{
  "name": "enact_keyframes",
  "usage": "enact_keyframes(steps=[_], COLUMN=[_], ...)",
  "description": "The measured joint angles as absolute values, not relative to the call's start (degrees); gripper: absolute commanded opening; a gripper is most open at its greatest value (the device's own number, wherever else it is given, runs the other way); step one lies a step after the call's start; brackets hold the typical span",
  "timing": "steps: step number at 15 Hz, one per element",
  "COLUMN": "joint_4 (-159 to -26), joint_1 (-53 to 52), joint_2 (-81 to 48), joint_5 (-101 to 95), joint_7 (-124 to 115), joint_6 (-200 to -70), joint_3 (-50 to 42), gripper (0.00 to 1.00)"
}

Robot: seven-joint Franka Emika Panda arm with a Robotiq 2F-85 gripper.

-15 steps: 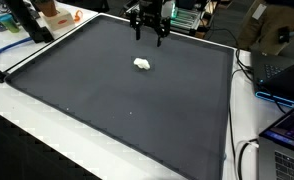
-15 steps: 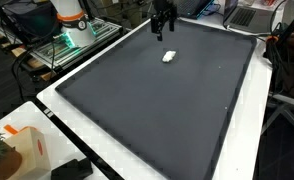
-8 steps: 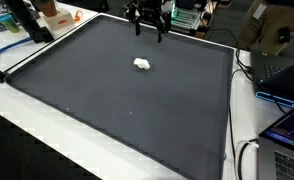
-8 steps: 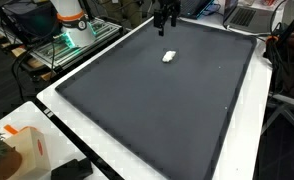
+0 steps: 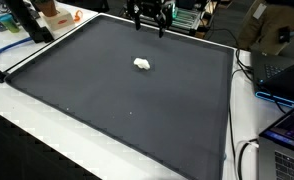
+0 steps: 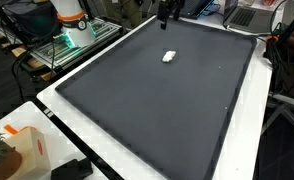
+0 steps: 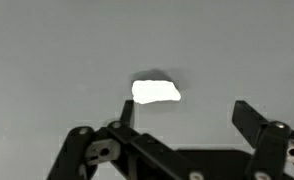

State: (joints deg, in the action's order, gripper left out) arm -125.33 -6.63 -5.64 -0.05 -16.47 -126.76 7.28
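A small white lump [image 5: 142, 64] [image 6: 168, 56] lies alone on the dark mat [image 5: 117, 110] [image 6: 167, 110], toward its far end in both exterior views. My gripper [image 5: 151, 26] [image 6: 167, 16] hangs well above the mat, beyond the lump, with nothing in it. In the wrist view the white lump [image 7: 156, 92] shows bright on grey, just above my left finger, and my gripper [image 7: 183, 112] stands open with both black fingers apart and empty.
White table borders [image 6: 77, 140] frame the mat. An orange-and-white item [image 6: 19, 148] sits at a near corner. Laptops and cables [image 5: 277, 110] lie along one side, a robot base with a green-lit stand [image 6: 69, 30] at another. Some equipment stands at the far edge.
My gripper has risen higher above the mat and drifted slightly away from the white lump. The lump has stayed where it lies.
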Motion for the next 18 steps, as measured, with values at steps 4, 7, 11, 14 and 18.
enact_keyframes(steps=[4,7,11,14,18], joint_4=[-119.89,-115.07,-109.38,-108.72,-106.17], joint_1=[-6.63,-6.64,-6.57,-6.71,-6.80], joint_2=[-9.29,-12.67,-16.97,-17.59,-18.48], joint_5=[-0.04,-0.04,1.02,0.87,0.62], joint_7=[-16.48,-16.55,-16.46,-16.70,-16.89], joint_6=[-121.72,-117.68,-114.03,-113.93,-110.09], joint_3=[7.25,7.18,6.76,6.54,5.30], gripper=[1.00,1.00,1.00,1.00,1.00])
